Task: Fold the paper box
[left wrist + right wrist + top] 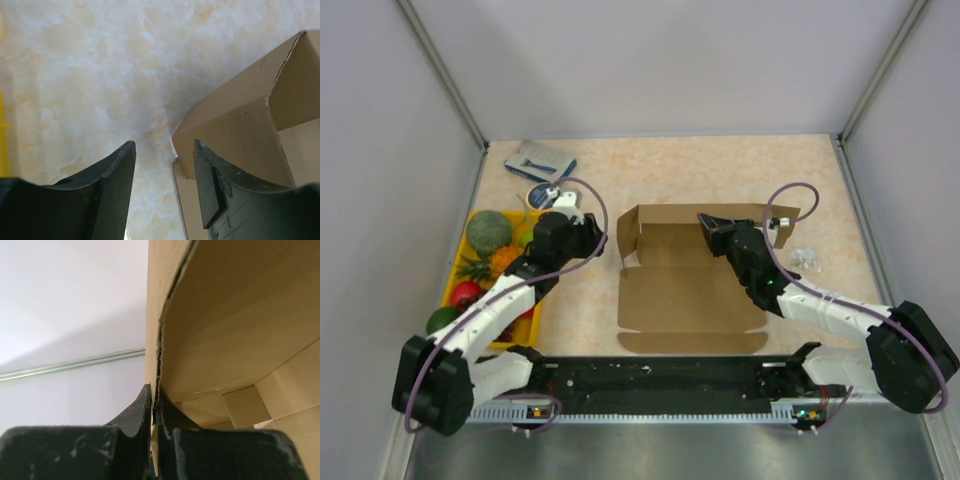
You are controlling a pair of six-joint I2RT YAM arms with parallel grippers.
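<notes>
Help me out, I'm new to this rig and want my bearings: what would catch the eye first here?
The half-folded paper box lies in the middle of the table, its back wall raised, and the right gripper is pinched shut on that wall. The left gripper hangs open just off the box's left corner, gripping nothing. A yellow tray of fruit sits at the table's left edge.

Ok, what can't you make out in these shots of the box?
- Top view: the small pale thing right of the paper box is too small to identify.
- Top view: fruit in the yellow tray is partly hidden by the left arm.
- Left wrist view: only one box corner shows; the right edge cuts off the rest.
- Right wrist view: the right gripper pinches a box wall that hides the table.
</notes>
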